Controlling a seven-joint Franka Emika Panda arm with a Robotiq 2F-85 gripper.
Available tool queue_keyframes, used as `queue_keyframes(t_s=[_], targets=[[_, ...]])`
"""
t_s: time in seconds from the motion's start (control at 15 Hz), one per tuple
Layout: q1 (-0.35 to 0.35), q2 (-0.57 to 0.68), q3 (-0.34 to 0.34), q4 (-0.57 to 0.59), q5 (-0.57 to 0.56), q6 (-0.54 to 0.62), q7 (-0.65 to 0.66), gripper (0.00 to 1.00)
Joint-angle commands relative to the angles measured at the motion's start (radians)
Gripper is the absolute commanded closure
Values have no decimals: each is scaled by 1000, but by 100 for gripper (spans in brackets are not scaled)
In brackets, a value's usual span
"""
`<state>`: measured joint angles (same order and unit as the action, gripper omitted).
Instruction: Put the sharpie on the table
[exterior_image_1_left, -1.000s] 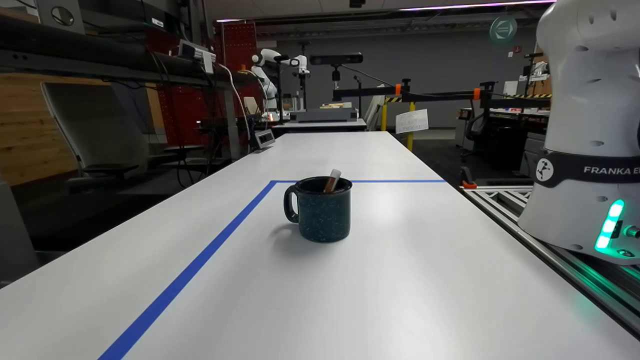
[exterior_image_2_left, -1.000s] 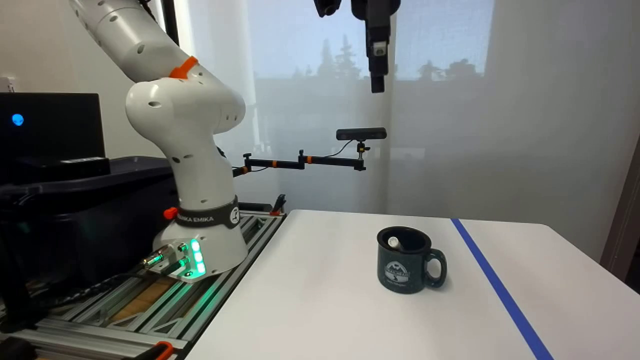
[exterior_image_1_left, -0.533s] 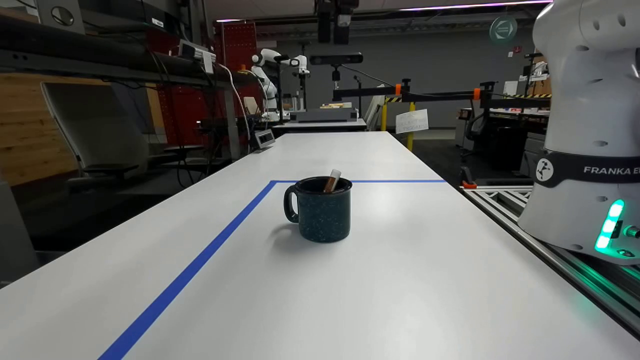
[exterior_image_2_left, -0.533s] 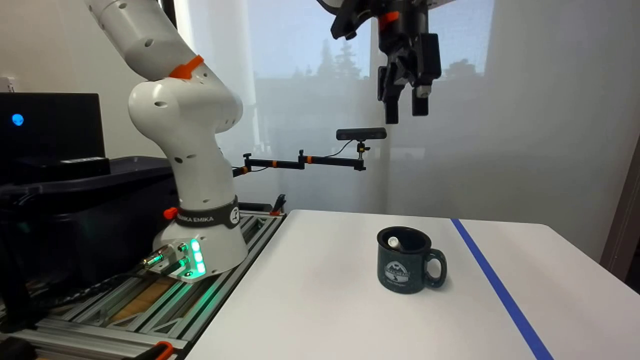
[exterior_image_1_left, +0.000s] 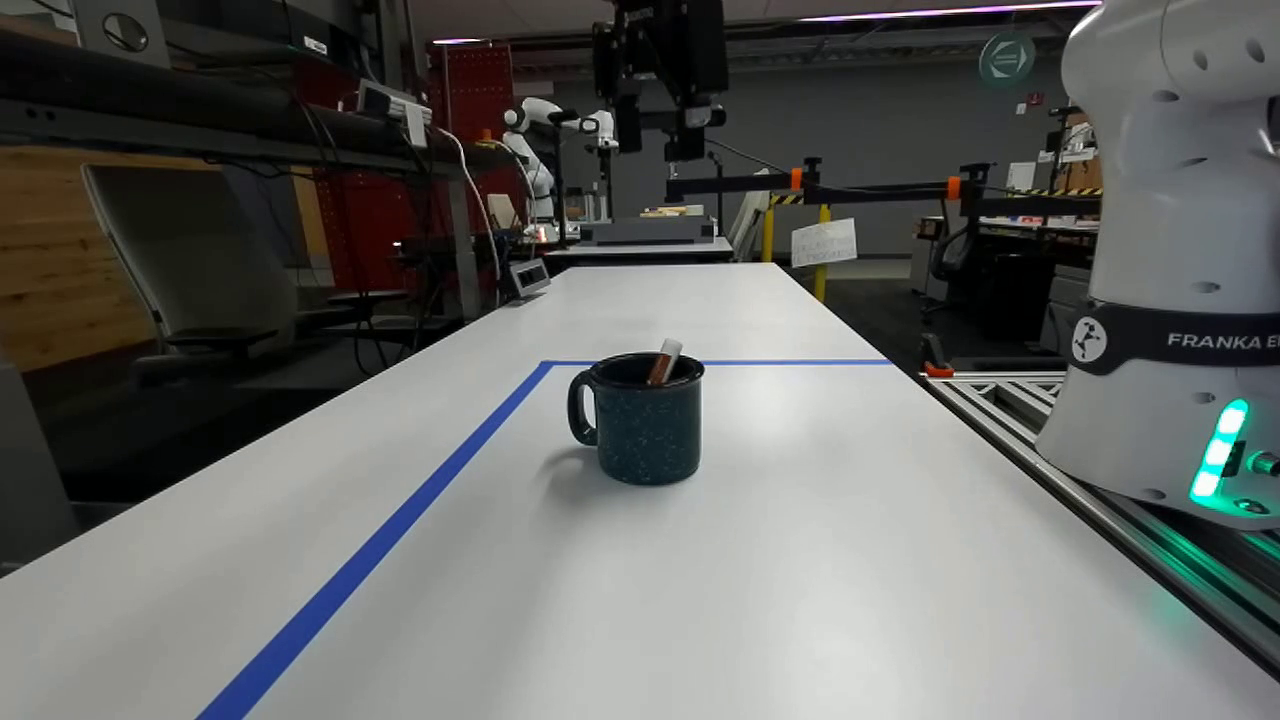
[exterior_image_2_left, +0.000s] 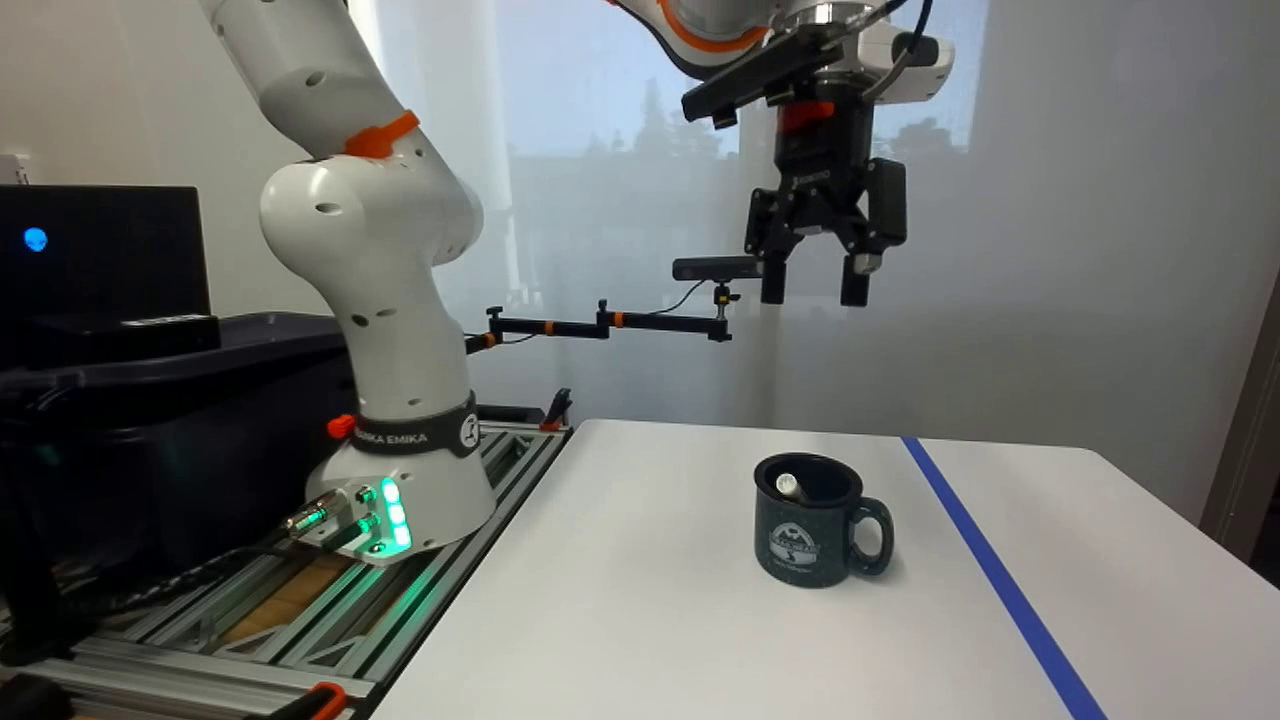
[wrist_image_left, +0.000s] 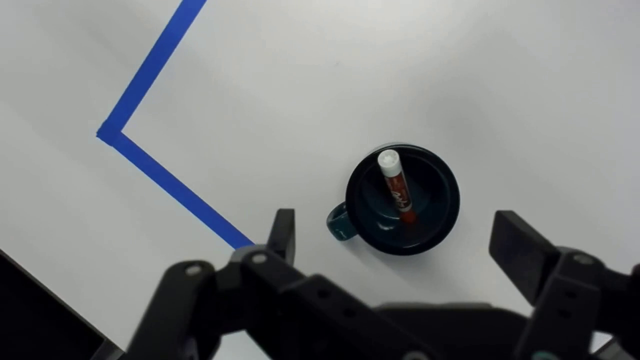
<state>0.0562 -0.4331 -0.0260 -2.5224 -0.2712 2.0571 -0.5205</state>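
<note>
The sharpie is a slim marker with a white end and a reddish-brown body. It leans inside the dark blue-green mug in both exterior views (exterior_image_1_left: 664, 362) (exterior_image_2_left: 788, 487) and in the wrist view (wrist_image_left: 396, 185), white end up near the rim. The mug (exterior_image_1_left: 650, 435) (exterior_image_2_left: 800, 545) (wrist_image_left: 402, 249) stands upright on the white table (exterior_image_1_left: 850, 560) (exterior_image_2_left: 650, 560). My gripper (exterior_image_1_left: 657, 145) (exterior_image_2_left: 814, 290) hangs well above the mug, fingers down, open and empty. In the wrist view the mug lies ahead of and between the spread fingertips (wrist_image_left: 395, 220).
Blue tape (exterior_image_1_left: 430, 490) (exterior_image_2_left: 1000, 570) (wrist_image_left: 170, 182) runs along the table on the mug's handle side. A camera on a jointed black arm (exterior_image_2_left: 722, 268) stands at the table's side. A small device (exterior_image_1_left: 528, 277) sits at the table's far edge. A dark bin (exterior_image_2_left: 180, 460) is beside the robot base.
My gripper has come down into view and now hangs lower, above the mug. Its fingers are as far apart as before. The mug and sharpie have not moved.
</note>
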Motion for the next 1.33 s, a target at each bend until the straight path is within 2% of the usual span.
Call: queue_keyframes(t_s=[0.0,0.53,1.07,1.27], targets=[[22,29,-7,-11,-34,17,-61,0],[23,117,1,-32,-52,31,-142,0],[15,203,25,-28,-89,93,-132,0],[14,205,25,-29,-63,80,-133,0]])
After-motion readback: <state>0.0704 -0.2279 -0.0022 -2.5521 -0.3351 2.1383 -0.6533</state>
